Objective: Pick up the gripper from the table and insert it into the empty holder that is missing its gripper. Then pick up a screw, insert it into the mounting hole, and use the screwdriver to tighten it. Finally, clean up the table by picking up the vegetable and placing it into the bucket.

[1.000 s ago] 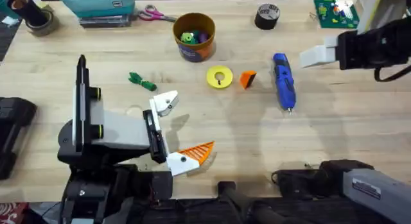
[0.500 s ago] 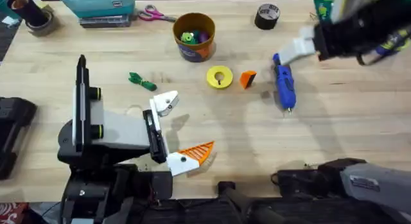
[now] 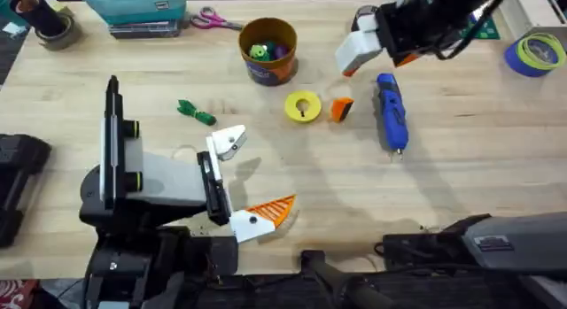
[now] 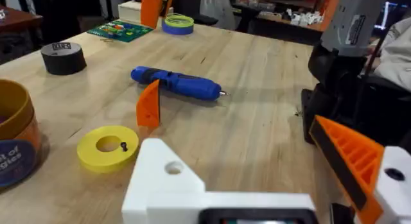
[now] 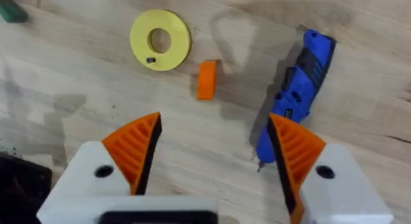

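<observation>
Right pincer (image 5: 212,153) hangs above the tabletop (image 3: 461,185) with jaws spread wide, nothing between its orange ribbed pads (image 5: 136,147). Directly ahead of the gap, a little beyond the fingertips, lies the gripper (image 5: 206,79), the small orange wedge, resting alone on the wood and touching nothing. The wide spread and the centred line suggest the arm is set for a descent onto the wedge. The screwdriver (image 5: 295,89) lies just beside the wedge on the far-finger side, its thin tip pointing back toward the pincer; close enough that a descending finger might nudge it. On the wedge's other side sits the yellow disc (image 5: 160,40), with a small dark screw (image 5: 150,60) lying on its face, probably parked there so it cannot roll away. Left pincer (image 3: 248,181) sits low near its own base, jaws apart and empty. One finger carries its orange pad (image 3: 273,209); the other is the holder (image 3: 229,142), bare white, pad missing, mounting hole (image 4: 173,167) showing in the left wrist view. It appears held level and steady, open face toward the work area, so the wedge can be brought to it. The vegetable (image 3: 196,112) lies just beyond the holder, apart from everything, not yet cleared. The bucket (image 3: 267,50) stands farther out between the two arms, with small toys already inside.
</observation>
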Controlling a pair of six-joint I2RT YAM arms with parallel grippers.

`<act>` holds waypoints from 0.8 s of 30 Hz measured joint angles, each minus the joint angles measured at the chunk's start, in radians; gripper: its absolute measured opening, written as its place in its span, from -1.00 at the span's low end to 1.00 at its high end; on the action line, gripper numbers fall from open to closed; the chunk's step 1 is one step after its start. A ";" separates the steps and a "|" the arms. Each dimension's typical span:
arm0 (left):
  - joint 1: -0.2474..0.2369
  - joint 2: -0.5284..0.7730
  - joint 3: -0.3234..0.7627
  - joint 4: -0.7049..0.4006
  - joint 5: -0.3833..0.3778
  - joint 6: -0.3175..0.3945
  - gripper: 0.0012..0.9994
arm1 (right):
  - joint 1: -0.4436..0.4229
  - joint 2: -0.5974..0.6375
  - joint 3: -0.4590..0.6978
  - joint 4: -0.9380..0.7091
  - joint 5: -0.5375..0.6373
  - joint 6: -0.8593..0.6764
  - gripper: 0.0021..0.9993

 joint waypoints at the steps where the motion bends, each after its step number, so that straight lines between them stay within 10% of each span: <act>1: 0.000 0.000 0.000 0.000 0.000 0.000 0.97 | 0.007 0.005 0.000 0.000 0.000 0.000 0.99; 24: 0.000 0.000 0.000 0.000 0.000 0.000 0.97 | 0.035 0.076 -0.169 0.149 0.000 -0.024 0.99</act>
